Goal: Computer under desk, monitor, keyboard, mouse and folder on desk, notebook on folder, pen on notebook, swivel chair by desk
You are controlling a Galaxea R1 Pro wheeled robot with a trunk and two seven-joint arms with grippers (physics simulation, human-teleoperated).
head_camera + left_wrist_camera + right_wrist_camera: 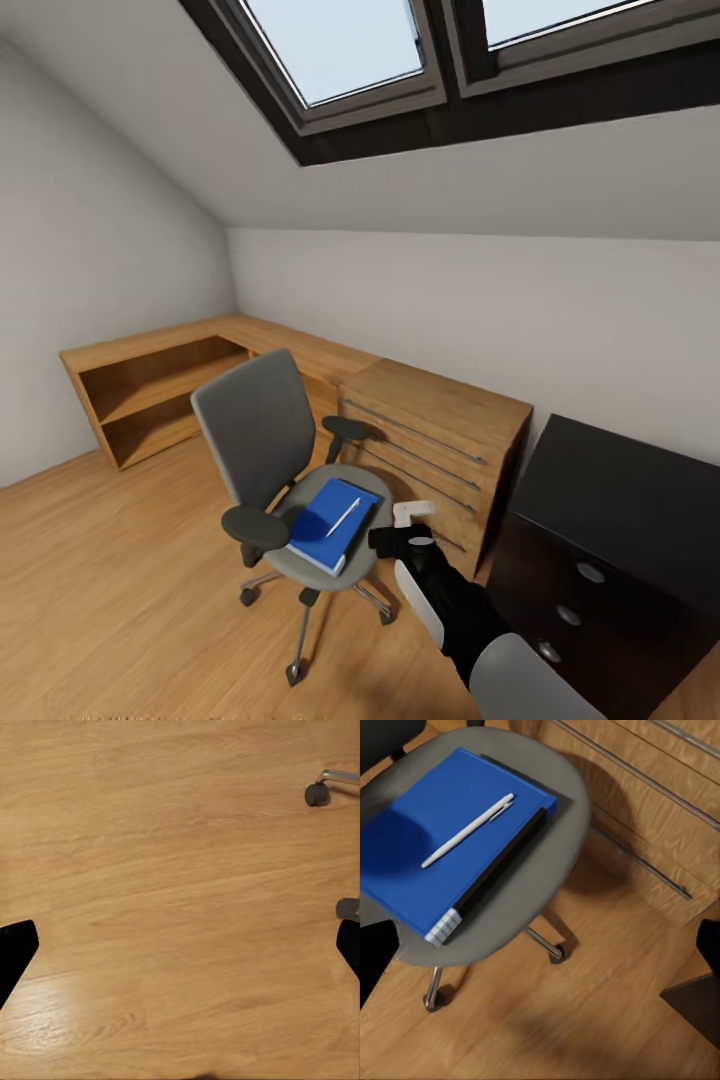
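Observation:
The grey swivel chair [262, 425] stands on the wood floor in front of a wooden chest. The blue folder [333, 520] lies flat on its seat [547, 870] with the white pen [343, 516] resting on top. My right gripper [405, 520] hovers just right of the seat and above it, open and empty. In the right wrist view the folder [442, 847] and pen [469, 831] lie ahead of the spread fingertips [375, 956]. The black chest of drawers is at the right. My left gripper [180, 952] is open over bare floor. Notebook, monitor, keyboard, mouse and computer are out of view.
A wooden chest with bar handles [430, 440] stands between the chair and the black chest of drawers. A low wooden shelf unit [150, 385] runs along the left wall. Chair castors [316, 793] roll on the light wood floor [110, 590]. Skylights [340, 50] sit in the sloped ceiling.

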